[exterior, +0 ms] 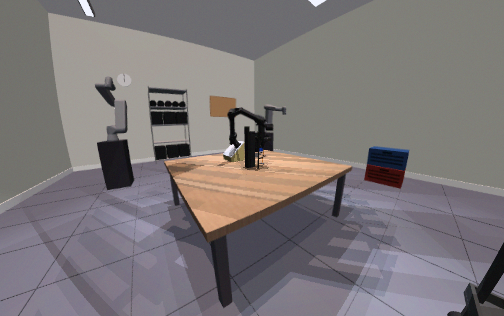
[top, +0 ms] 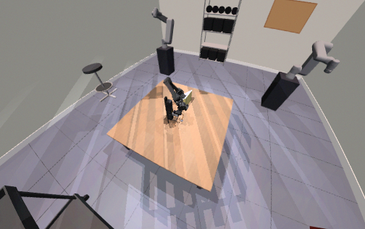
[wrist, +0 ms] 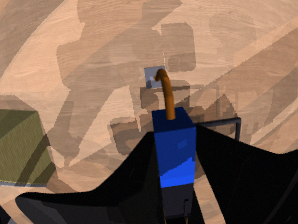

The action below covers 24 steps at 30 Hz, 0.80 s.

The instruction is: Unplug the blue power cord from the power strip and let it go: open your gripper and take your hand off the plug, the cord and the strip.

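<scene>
In the wrist view the gripper (wrist: 174, 183) is pinching the blue plug (wrist: 176, 148) — the two black fingers press on its left and right faces, and the plug fills the gap between them. From the plug's top face an orange-brown cord (wrist: 166, 92) rises toward 12 o'clock and curls over to a small grey square piece (wrist: 153, 78) lying on the wooden table (wrist: 80, 43); whether that piece is the power strip cannot be told. The plug hangs above the table surface, apart from it, with blocky shadows spread across the wood around 11 to 1 o'clock. An olive-green block (wrist: 20, 145) sits at 9 o'clock of the plug, well apart from it.

From the top view the arm (top: 174, 92) reaches down near the table's far half, beside a black upright post (top: 168, 107) at its 8 o'clock. The exterior view shows the same arm (exterior: 245, 117) bent over the tabletop — the plug itself is too small to make out there
</scene>
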Tool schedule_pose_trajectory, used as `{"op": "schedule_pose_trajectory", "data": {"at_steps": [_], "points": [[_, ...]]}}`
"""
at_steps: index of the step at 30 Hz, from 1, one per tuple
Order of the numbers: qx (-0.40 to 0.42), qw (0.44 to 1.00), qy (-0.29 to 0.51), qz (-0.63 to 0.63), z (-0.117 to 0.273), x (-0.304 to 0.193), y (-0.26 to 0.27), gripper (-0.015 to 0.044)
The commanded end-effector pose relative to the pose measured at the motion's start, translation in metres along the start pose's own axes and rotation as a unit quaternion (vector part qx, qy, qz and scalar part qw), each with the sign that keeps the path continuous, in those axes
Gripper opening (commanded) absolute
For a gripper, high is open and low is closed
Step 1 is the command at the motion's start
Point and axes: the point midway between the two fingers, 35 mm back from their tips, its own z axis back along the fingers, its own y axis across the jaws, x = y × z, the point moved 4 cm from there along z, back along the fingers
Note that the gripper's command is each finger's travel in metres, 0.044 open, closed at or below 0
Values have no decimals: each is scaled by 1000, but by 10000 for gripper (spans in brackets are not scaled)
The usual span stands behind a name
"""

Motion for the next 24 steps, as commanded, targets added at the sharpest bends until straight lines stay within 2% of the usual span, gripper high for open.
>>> {"op": "schedule_pose_trajectory", "data": {"at_steps": [1,9,13,17,24], "points": [[-1,1000,0,-3,-2,-4,-1,131],[-1,1000,0,-3,-2,-4,-1,341],[-1,1000,-2,-3,4,19,-2,440],[-1,1000,-2,-3,11,54,-1,440],[-1,1000,-2,-3,11,56,-1,440]]}}
